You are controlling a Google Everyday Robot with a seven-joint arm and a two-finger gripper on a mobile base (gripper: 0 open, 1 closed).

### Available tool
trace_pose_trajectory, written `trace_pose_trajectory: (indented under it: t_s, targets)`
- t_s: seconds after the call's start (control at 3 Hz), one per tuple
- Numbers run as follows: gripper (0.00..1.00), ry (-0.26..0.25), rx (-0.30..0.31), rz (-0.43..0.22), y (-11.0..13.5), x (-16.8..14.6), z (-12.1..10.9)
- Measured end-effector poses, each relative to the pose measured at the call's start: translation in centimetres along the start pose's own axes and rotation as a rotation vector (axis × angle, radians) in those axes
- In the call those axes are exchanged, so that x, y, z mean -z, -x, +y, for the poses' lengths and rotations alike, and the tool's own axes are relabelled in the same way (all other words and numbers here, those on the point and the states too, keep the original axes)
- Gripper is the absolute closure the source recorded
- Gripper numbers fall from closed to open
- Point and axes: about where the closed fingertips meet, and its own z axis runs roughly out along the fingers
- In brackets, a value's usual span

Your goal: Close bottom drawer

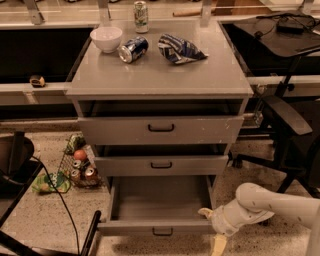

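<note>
The bottom drawer [160, 205] stands pulled far out of the grey cabinet [80, 107]. Its inside is bare and its front panel is well in front of the two panels above. So I judge that the closing is not yet done, and the whole push inward is left to do.

My hand [211, 229] is low, at the right end of this drawer's front panel. It is released. One pale fingertip [204, 212] lies at the drawer's right front corner and the other points down toward the floor, in front of the panel, so the two stand clearly apart. It holds nothing. The upper tip looks very close to the corner, but I cannot tell if it really touches. My white arm [270, 202] comes in from the right, just above the floor.

The small black handle [162, 231] is in the middle of the panel, left of my hand and apart from it. Above, the middle drawer [161, 165] and the top drawer [161, 129] each stand out a little, with a dark gap over each. On the cabinet's top surface [160, 77] there are a white bowl [106, 38], a can on its side [133, 49], an upright can [141, 15] and a crumpled bag [179, 49].

I think a straight push on the front panel is what remains.
</note>
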Motion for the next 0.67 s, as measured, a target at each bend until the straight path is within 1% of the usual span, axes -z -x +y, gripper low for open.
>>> trace_pose_trajectory:
  t_s: [0.33,0.67]
  targets:
    - [0.18,0.015,-0.027,-0.039,-3.5,-4.4,0.0]
    - [0.42,0.033,-0.055,-0.071,-6.1,-8.2,0.5]
